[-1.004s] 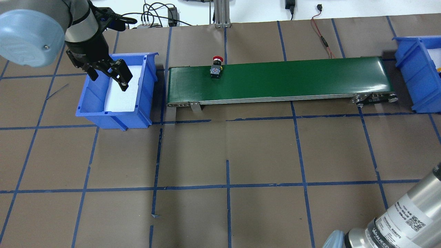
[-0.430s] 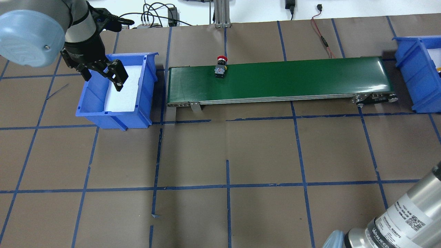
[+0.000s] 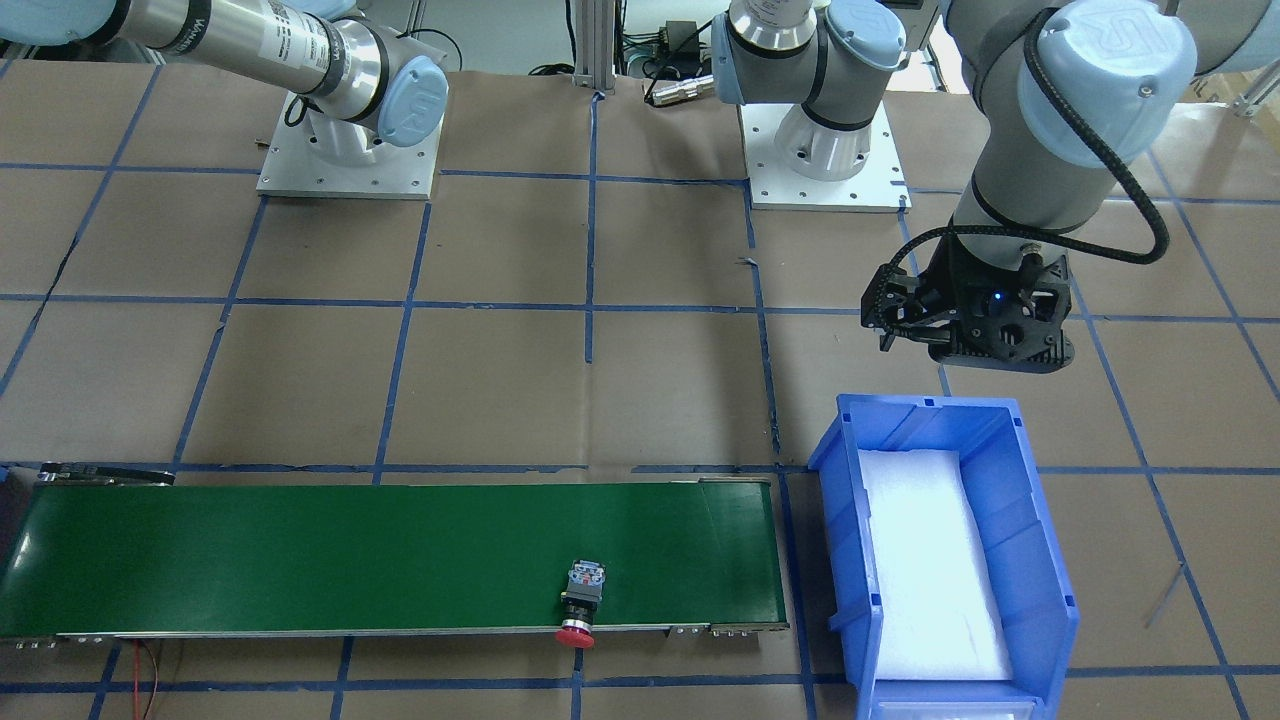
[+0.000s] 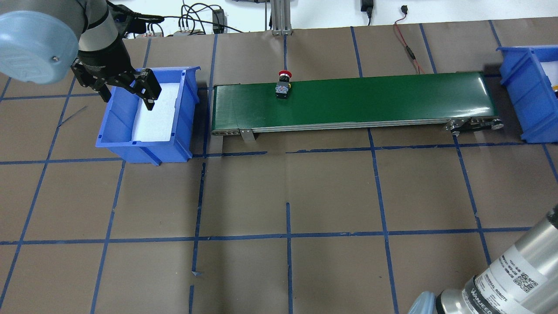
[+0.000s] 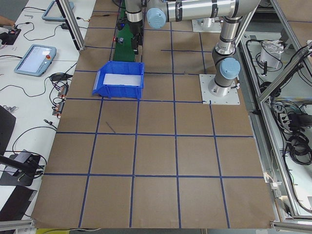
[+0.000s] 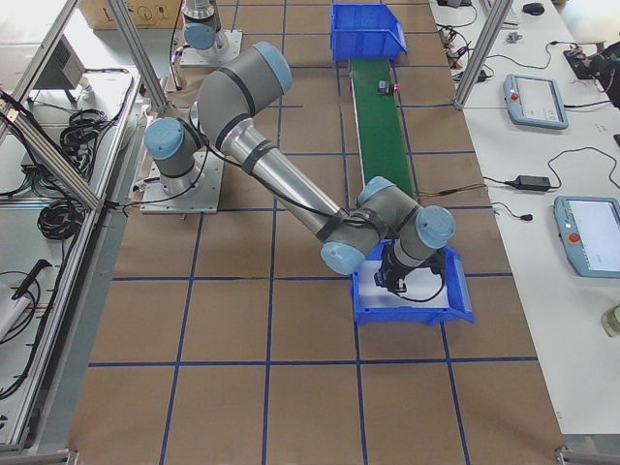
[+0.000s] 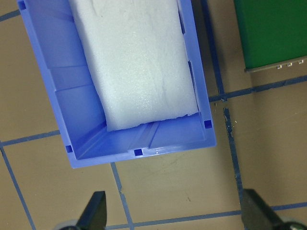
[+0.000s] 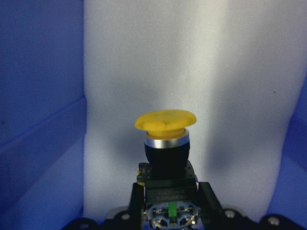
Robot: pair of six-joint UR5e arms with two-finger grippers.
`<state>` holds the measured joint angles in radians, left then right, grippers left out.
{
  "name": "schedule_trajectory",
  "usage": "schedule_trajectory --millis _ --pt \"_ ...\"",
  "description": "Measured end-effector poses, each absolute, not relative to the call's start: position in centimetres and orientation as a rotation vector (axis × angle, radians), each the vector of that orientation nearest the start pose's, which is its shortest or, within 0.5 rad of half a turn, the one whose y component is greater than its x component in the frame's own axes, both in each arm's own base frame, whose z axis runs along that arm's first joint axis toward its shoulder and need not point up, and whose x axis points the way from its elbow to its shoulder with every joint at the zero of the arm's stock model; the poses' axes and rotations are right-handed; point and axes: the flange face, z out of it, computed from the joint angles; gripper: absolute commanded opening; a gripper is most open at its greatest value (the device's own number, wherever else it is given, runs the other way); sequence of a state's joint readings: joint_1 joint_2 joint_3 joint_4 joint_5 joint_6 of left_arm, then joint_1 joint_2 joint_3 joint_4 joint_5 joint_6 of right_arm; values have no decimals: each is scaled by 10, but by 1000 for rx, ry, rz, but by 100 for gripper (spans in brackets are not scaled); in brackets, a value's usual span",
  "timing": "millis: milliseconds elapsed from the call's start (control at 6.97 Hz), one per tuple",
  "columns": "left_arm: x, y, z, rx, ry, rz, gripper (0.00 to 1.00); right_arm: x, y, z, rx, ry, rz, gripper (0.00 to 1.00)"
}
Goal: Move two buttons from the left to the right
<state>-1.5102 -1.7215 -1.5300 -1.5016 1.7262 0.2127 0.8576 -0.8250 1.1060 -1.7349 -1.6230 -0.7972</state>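
Two claws are in play. The right claw (image 8: 170, 191) is closed on the contact block of the yellow-capped push-button (image 8: 165, 122). The cap points away from the wrist, over the foam liner (image 8: 220, 72) of the right blue bin (image 6: 457, 302). The gap between cap and foam cannot be judged from these views.

Hazard 1: release from too high. If the right claw opens well above the foam, the push-button can bounce or come to rest against a bin wall. Lower it close to the foam before opening.

The left claw (image 7: 175, 218) is spread wide and holds nothing. It hangs over the desk (image 4: 331, 192) just outside the end wall of the left blue bin (image 7: 76, 100), which shows only its own foam liner.

Hazard 2: a straight descent from this position would bring the left claw's fingers down close to the bin rim.

The red-capped push-button (image 4: 283, 87) lies on its side on the green conveyor belt (image 4: 383, 98), at the far edge and nearer the belt's left end. Its red cap overhangs that edge.

Hazard 3: the overhang puts the red-capped push-button at risk of catching the side rail or tipping off the belt.

Hazard 4: the right blue bin stands apart from the belt's right end. If the red-capped push-button reaches that end while the right claw is occupied, it can drop onto the desk between belt and bin.
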Motion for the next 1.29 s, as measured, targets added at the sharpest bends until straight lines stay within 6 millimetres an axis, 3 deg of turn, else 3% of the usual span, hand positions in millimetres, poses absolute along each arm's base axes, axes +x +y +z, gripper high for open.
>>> schedule_trajectory --millis 1290 --pt "-83 -553 447 188 2981 68 100 -402 -649 253 -119 3087 190 58"
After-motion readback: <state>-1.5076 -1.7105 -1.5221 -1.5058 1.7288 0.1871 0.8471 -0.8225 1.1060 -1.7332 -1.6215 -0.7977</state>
